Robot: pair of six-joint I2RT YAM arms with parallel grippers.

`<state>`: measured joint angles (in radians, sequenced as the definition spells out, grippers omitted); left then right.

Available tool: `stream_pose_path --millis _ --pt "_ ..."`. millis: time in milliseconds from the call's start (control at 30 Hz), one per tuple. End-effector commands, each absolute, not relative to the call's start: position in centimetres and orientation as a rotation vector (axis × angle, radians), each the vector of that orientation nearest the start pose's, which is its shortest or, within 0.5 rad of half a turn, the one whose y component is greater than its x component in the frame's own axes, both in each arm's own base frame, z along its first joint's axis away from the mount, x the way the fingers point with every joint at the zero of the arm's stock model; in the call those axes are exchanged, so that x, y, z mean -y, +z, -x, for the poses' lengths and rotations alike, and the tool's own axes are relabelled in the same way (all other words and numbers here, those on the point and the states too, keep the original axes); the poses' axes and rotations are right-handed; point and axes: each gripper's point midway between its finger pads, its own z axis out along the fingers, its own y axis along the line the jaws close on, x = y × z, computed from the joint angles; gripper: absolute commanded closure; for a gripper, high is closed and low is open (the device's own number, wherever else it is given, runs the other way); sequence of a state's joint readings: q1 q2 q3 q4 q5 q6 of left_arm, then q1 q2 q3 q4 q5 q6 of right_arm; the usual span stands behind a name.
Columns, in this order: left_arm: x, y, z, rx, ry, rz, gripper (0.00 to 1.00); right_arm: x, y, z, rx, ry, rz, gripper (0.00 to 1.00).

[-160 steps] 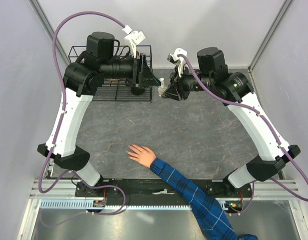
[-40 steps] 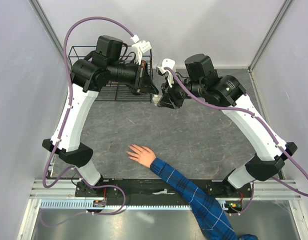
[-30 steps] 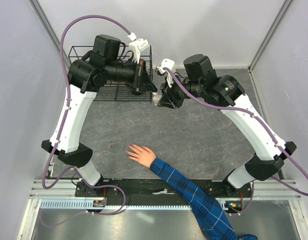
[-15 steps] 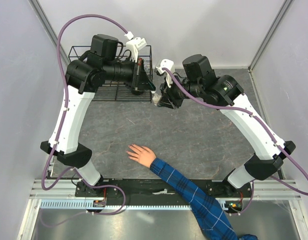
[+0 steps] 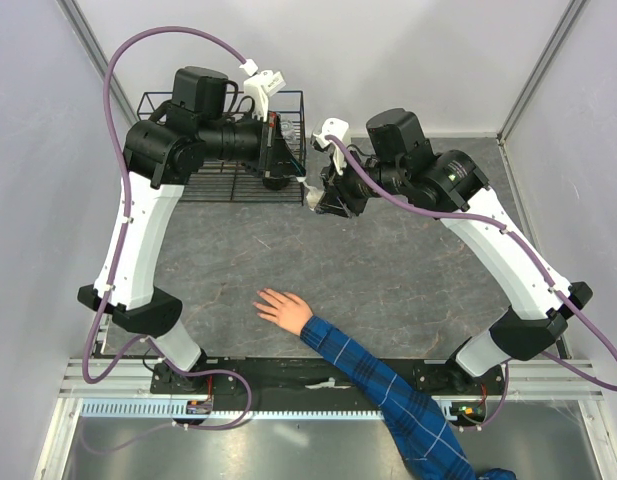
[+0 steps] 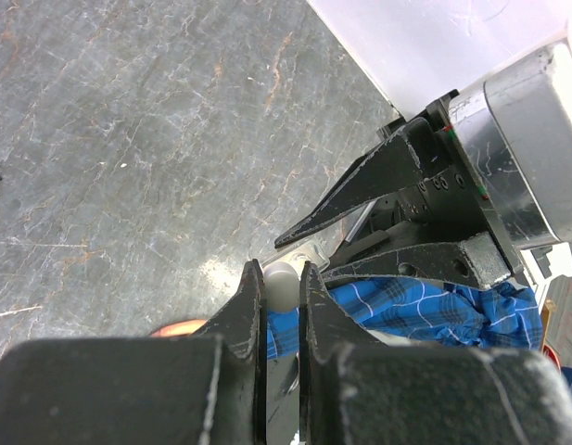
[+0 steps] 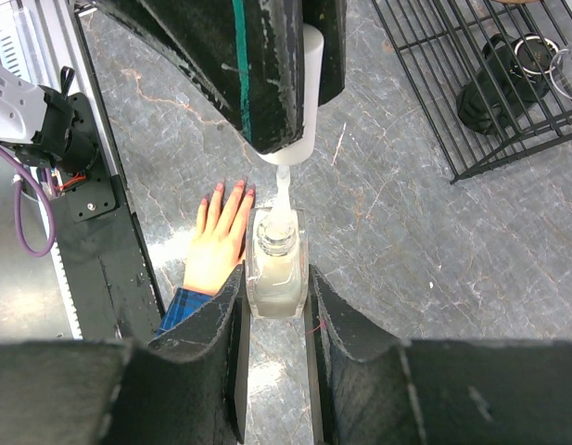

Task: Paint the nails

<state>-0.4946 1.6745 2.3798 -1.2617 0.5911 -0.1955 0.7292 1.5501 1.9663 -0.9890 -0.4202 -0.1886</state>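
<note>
A bare hand [image 5: 283,308] in a blue plaid sleeve [image 5: 388,395] lies palm down near the table's front. Its nails [image 7: 235,189] look dark reddish in the right wrist view. Well behind the hand and raised off the table, my right gripper [image 7: 274,278] is shut on a small clear bottle [image 7: 276,269]. My left gripper [image 6: 281,271] is shut on the bottle's white cap [image 6: 282,282]. The cap [image 7: 302,93] hangs just above the bottle's neck, and its pale brush [image 7: 284,190] still reaches down to the mouth. Both grippers [image 5: 308,190] meet beside the basket.
A black wire basket [image 5: 153,100] stands at the back left of the grey stone-patterned table [image 5: 388,270]. A dark round item [image 7: 494,83] lies in it. Grey walls close in both sides, and the arm bases stand along the front rail.
My left gripper has shut on the cap and drawn it just off the bottle's neck. The hand has not moved.
</note>
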Motion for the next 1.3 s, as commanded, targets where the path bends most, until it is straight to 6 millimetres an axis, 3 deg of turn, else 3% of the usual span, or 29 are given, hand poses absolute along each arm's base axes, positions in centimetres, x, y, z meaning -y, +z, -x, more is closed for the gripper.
stream_pose_path --millis 0,167,367,533,567,633,667,733,767,833,867,933,967,1100,1133,1200,1233,1267 --pt "25.6 45.9 -25.8 -1.994 -1.034 -0.668 0.98 -31.3 38.3 -24.9 -1.775 0.777 1.185 1.0" --pt "25.6 46.4 -25.9 -1.978 -1.045 -0.656 0.98 -31.3 38.1 -24.9 -1.78 0.776 1.188 1.0" --pt "24.1 46.6 -26.5 -1.98 -0.978 -0.585 0.98 -30.6 37.6 -25.4 -1.794 0.726 1.152 1.0" --pt "22.4 44.7 -26.9 -2.057 -0.887 -0.48 0.98 -29.8 38.8 -26.3 -1.729 0.684 1.001 1.0" --pt "22.1 43.1 -27.0 -2.107 -0.869 -0.457 0.98 -29.5 39.0 -26.7 -1.732 0.674 0.938 1.0" --pt "21.0 42.2 -26.5 -2.14 -0.839 -0.382 0.98 -29.1 39.9 -26.7 -1.679 0.679 0.873 1.0" --pt "20.9 39.8 -26.4 -2.205 -0.829 -0.351 0.98 -28.8 40.3 -26.8 -1.666 0.681 0.844 1.0" --pt "20.2 37.6 -26.1 -2.259 -0.811 -0.244 0.98 -28.4 41.0 -26.7 -1.641 0.689 0.785 1.0" --pt "19.3 35.2 -24.9 -2.315 -0.798 -0.192 0.98 -28.3 41.3 -26.7 -1.631 0.688 0.774 1.0" --pt "18.7 33.3 -24.3 -2.342 -0.799 -0.068 0.98 -27.9 41.6 -26.7 -1.632 0.699 0.719 1.0" --pt "18.1 30.6 -23.1 -2.406 -0.802 0.019 0.98 -27.8 41.8 -26.6 -1.628 0.7 0.706 1.0" --pt "17.8 28.8 -22.3 -2.432 -0.814 0.082 0.98 -27.7 41.7 -26.7 -1.63 0.701 0.69 1.0" --pt "17.2 27.1 -21.3 -2.463 -0.804 0.135 0.98 -27.7 41.6 -26.7 -1.633 0.704 0.687 1.0" --pt "14.9 23.6 -20.0 -2.494 -0.684 0.28 0.98 -28.2 40.7 -26.6 -1.657 0.731 0.69 1.0" --pt "14.2 21.6 -19.5 -2.527 -0.64 0.33 0.98 -28.4 40.5 -26.5 -1.663 0.744 0.696 1.0" --pt "13.9 20.5 -18.7 -2.513 -0.665 0.431 0.98 -28.7 39.7 -26.5 -1.684 0.758 0.703 1.0" --pt "13.6 18.7 -18.4 -2.529 -0.643 0.478 0.98 -28.9 39.5 -26.3 -1.688 0.771 0.714 1.0" --pt "13.4 18.1 -18.2 -2.519 -0.651 0.536 0.98 -29.0 39.0 -26.4 -1.701 0.774 0.717 1.0"
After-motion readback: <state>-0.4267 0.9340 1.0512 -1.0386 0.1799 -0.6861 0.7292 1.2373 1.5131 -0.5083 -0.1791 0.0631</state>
